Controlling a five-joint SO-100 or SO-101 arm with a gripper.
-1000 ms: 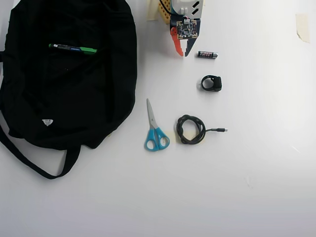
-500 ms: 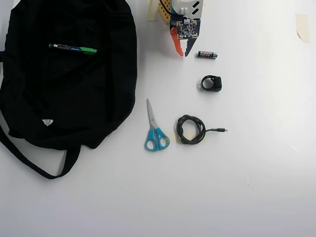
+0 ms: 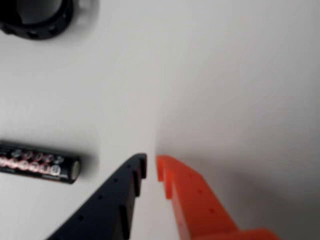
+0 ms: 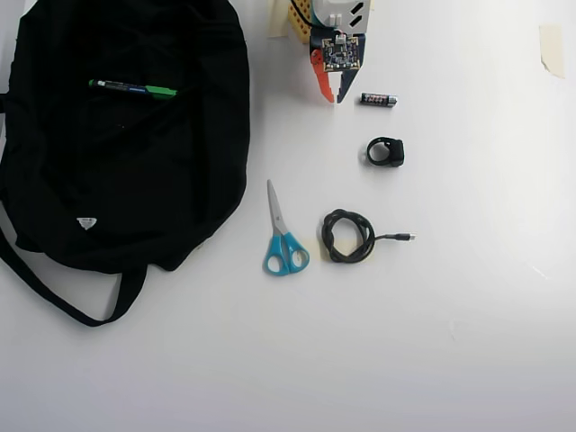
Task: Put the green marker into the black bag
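at top of overhead view, jaws (image 4: 334, 97) nearly together, empty, tips down beside battery (image 4: 379, 100).

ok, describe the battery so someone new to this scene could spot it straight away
In the overhead view, start at the big black bag on the left, then go right along the top edge to the gripper. The battery lies on the white table just right of its fingertips: a short black cylinder with pinkish print, straight, unlike the black ring-shaped part below it.
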